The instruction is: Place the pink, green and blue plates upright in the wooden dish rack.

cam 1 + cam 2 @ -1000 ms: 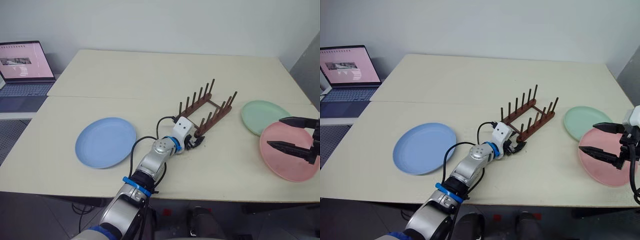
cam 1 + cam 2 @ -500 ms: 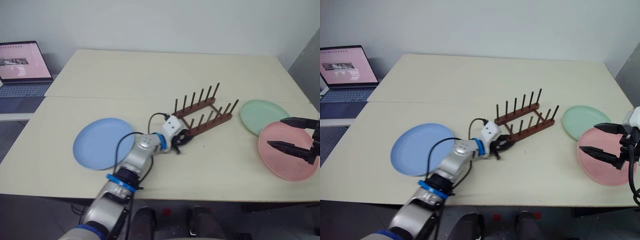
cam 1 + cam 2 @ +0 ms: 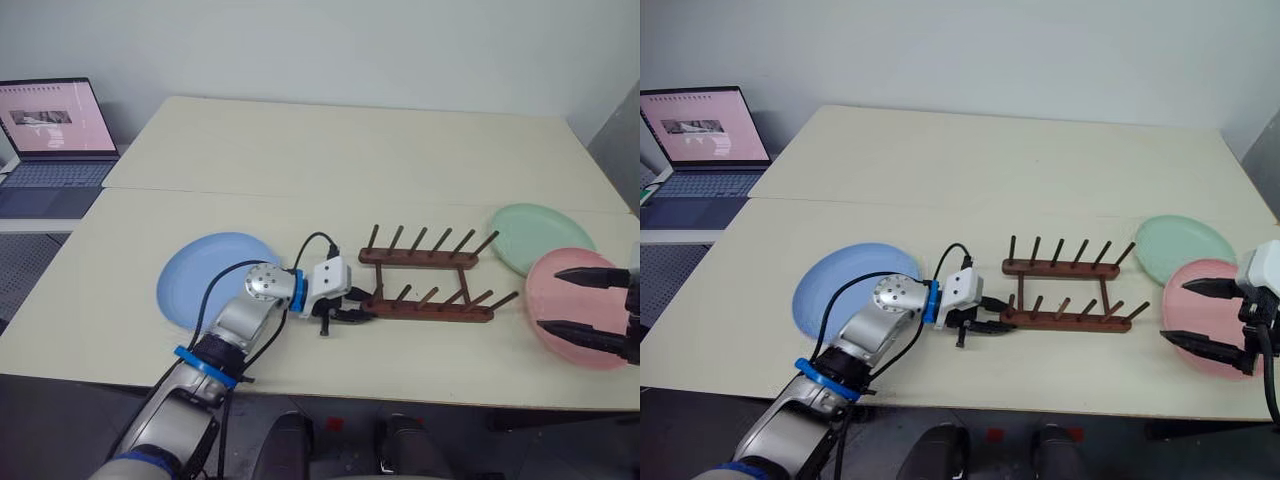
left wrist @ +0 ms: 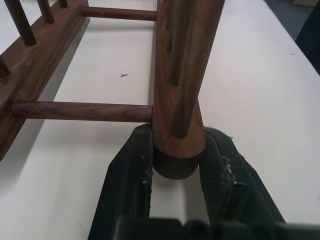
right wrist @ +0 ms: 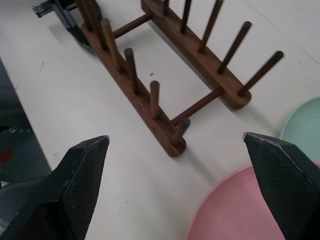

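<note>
The wooden dish rack lies across the table, its two rails parallel to the front edge and no plate in it. My left gripper is shut on the left end of the near rail, with a finger on each side. Left of it, the blue plate lies flat, partly under my left arm. Flat at the far right are the green plate and, nearer, the pink plate. My right gripper hovers open over the pink plate's left edge, holding nothing.
An open laptop sits on a lower side surface off the table's left. A seam runs across the cream table behind the rack. The table's front edge lies close below the rack and my left gripper.
The left gripper has closed on the rack's near rail end and drawn it left and toward me. The rack swung from a diagonal to lying across the table. The right gripper moved a little toward the front edge.
</note>
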You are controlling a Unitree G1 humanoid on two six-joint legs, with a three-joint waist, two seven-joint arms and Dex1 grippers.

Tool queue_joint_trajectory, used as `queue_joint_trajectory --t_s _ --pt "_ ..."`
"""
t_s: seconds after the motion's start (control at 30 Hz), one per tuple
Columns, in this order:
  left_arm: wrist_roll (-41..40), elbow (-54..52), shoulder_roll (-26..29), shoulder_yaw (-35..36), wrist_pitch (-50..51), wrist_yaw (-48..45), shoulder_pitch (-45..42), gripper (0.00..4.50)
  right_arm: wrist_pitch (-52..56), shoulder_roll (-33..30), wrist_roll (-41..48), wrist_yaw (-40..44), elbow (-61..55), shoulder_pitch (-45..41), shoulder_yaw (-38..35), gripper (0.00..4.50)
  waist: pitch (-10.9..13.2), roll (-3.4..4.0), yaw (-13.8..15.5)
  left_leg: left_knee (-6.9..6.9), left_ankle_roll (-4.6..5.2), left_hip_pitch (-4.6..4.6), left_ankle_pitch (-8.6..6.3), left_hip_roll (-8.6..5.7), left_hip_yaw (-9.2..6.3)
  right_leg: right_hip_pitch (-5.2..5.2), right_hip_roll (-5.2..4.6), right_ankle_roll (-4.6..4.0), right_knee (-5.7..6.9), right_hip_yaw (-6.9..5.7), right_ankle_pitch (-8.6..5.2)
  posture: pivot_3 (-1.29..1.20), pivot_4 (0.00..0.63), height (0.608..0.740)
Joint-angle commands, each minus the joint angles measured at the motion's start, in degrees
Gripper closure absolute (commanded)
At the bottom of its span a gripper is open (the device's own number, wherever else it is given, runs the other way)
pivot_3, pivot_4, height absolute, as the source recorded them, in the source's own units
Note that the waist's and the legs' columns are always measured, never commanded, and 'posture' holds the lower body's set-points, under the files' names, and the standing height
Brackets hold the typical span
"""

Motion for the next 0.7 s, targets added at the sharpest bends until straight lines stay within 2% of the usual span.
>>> queue_joint_trajectory --t_s 0.03,0.23,0.4,0.43,0.57,0.67,0.7 --pt "0.52 4.05 -1.99 -0.26 -2.62 -0.79 -3.00 3.48 0.23 -0.48 -0.19 0.86 -2.32 1.12 -3.06 0.00 0.00 0.00 0.00 -0.01 0.00 0.00 0.00 0.00 0.00 0.00 0.01 0.02 0.00 0.00 0.01 0.00 0.150 0.740" --pt "1.67 12.77 -5.35 0.28 -5.79 -0.51 -6.77 3.48 -0.58 0.24 -1.56 0.44 -2.69 2.85 -3.82 0.00 0.01 -0.02 -0.01 -0.02 0.00 -0.01 0.00 -0.01 -0.01 -0.01 0.03 0.05 -0.02 -0.01 0.03 0.00 0.150 0.740" --pt "2.95 15.49 -4.79 1.40 -7.68 0.52 -8.93 3.48 -1.12 0.65 -2.43 0.19 -2.94 2.96 -3.44 0.00 0.02 -0.03 -0.11 -0.01 0.00 -0.01 0.00 0.00 0.00 0.00 0.04 0.07 -0.02 0.00 0.04 0.00 0.150 0.740" --pt "2.86 15.63 -4.31 1.75 -8.24 0.25 -9.14 2.74 -1.29 0.78 -2.63 0.05 -3.00 2.98 -3.14 0.00 0.02 -0.03 -0.11 -0.01 0.00 -0.01 0.00 0.00 -0.01 0.00 0.05 0.07 -0.02 -0.01 0.04 0.00 0.150 0.740" --pt "2.94 12.59 -1.37 2.87 -10.89 0.33 -8.34 1.62 -1.63 0.91 -3.00 -1.24 -2.93 2.23 -1.69 0.00 0.02 -0.03 -0.34 -0.02 0.00 0.01 0.00 0.05 -0.02 -0.01 0.08 0.07 -0.02 -0.01 0.04 0.00 0.150 0.740" --pt "0.29 4.54 3.35 4.61 -9.30 -2.75 -5.93 0.67 -2.87 0.72 -3.66 -1.29 -2.65 1.82 -0.59 0.00 0.02 -0.02 -0.53 -0.04 0.00 0.00 0.00 0.06 -0.01 -0.02 0.08 0.06 -0.02 0.00 0.04 0.00 0.150 0.740" --pt "-0.94 1.48 5.00 5.35 -7.47 -3.69 -5.24 0.67 -3.13 0.69 -3.89 -1.41 -2.67 1.61 0.04 0.00 0.02 -0.02 -0.58 -0.05 0.00 0.01 0.00 0.08 0.00 -0.02 0.08 0.06 -0.02 0.02 0.03 0.00 0.150 0.740"
